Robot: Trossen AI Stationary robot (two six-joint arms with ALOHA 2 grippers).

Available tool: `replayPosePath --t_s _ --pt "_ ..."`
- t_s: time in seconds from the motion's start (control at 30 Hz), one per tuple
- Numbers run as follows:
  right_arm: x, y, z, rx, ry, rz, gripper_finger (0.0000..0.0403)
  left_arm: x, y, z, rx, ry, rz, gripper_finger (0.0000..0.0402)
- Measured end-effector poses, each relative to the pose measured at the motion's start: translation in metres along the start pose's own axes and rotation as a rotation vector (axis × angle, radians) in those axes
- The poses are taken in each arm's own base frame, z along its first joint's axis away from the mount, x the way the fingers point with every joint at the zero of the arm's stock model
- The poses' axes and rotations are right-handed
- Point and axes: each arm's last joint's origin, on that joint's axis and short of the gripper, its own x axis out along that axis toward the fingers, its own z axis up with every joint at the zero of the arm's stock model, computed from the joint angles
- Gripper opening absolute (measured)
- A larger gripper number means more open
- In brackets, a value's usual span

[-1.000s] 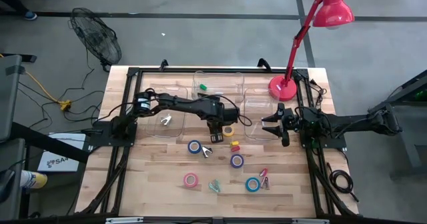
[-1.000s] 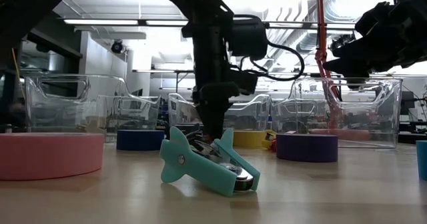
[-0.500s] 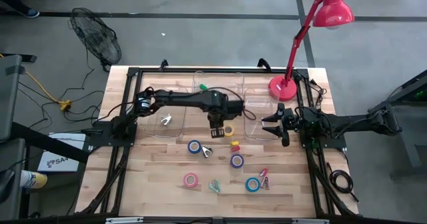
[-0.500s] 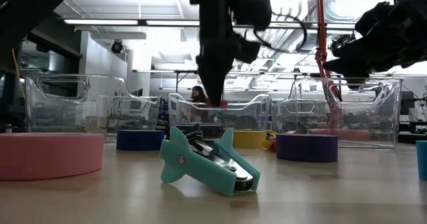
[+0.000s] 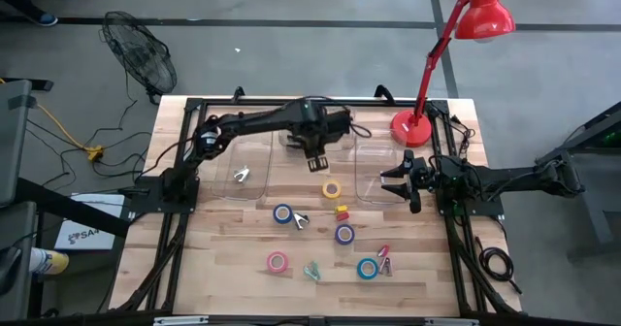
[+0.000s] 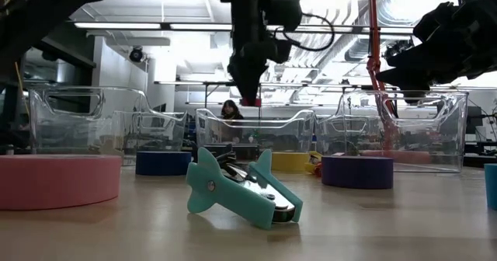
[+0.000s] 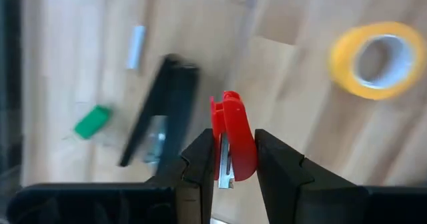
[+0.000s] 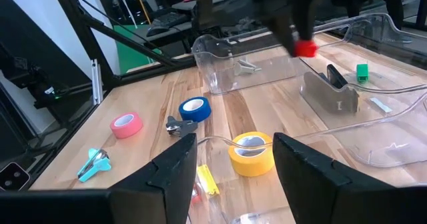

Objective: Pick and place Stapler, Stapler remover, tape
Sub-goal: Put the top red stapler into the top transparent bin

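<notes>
My left gripper [image 5: 313, 160] hangs over the middle clear bin [image 5: 340, 115] at the far side, shut on a red stapler remover [image 7: 233, 139], which the low view also shows [image 6: 250, 101]. The black stapler [image 7: 160, 114] lies on that bin's floor beside a green piece [image 7: 91, 122]. Tape rolls rest flat on the table: yellow [image 5: 332, 189], blue [image 5: 282, 213], purple [image 5: 344, 234], pink [image 5: 278, 262] and teal-blue [image 5: 367, 268]. My right gripper [image 5: 396, 182] waits open at the right, by the right bin. My left gripper pinches the red stapler remover between its two fingers, one finger on each flat side [image 7: 248, 159]. The fingers come from above, pointing down. The remover's rounded end [image 7: 230, 101] sticks out past the fingertips. It hangs clear above the bin.
A teal stapler remover [image 5: 311, 270] lies near the front edge, another one [image 5: 384, 260] by the teal-blue roll, and a pale one [image 5: 240, 175] in the left bin. A small yellow and red piece [image 5: 341, 211] is mid-table. A red desk lamp [image 5: 412, 127] stands at the far right corner.
My left gripper has risen from the table beside the yellow tape and gone toward the far edge, over the middle bin. It stays shut on the red stapler remover, which has come up clear of the table with it.
</notes>
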Motion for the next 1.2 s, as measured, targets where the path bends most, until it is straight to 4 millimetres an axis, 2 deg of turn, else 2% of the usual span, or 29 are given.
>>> replayPosePath --t_s 0.27,0.6,0.73,1.0,1.2 --pt "0.000 0.000 0.000 0.000 0.000 0.000 0.0189 0.007 0.037 -0.001 -0.020 0.007 0.060 0.0082" --pt "0.000 0.000 0.000 0.000 0.000 0.000 0.0189 0.044 0.076 -0.007 -0.033 0.015 0.081 0.0086" --pt "0.000 0.000 0.000 0.000 0.000 0.000 0.0189 0.051 0.091 -0.009 -0.071 -0.005 0.092 0.0091" --pt "0.000 0.000 0.000 0.000 0.000 0.000 0.0189 0.063 0.114 -0.013 -0.100 -0.034 0.064 0.0093" --pt "0.000 0.000 0.000 0.000 0.000 0.000 0.0189 0.064 0.120 -0.014 -0.091 -0.036 0.060 0.0094"
